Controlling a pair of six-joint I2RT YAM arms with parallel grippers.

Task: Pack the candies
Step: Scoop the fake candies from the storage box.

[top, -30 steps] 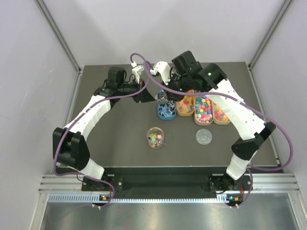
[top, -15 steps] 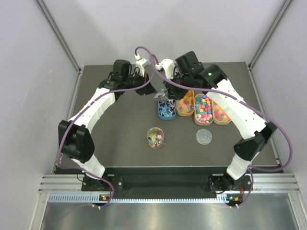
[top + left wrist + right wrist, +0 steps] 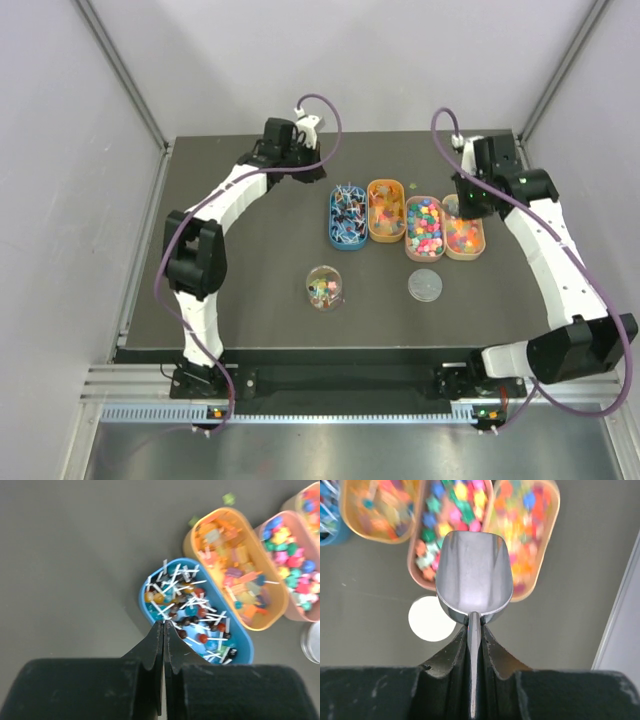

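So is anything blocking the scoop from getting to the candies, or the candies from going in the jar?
Nothing visible is. The right gripper holds the empty scoop above the open trays of candies, with only air between. The jar stands open nearer the arms, its lid lying beside it.

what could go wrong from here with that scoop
1. The right gripper pinches the scoop only by its thin handle; digging into the candies might twist it.
2. The trays sit packed together, so pushed candies may spill over; green bits already lie outside.
3. The jar stands apart from the trays; a loaded scoop could shed candies on the way.
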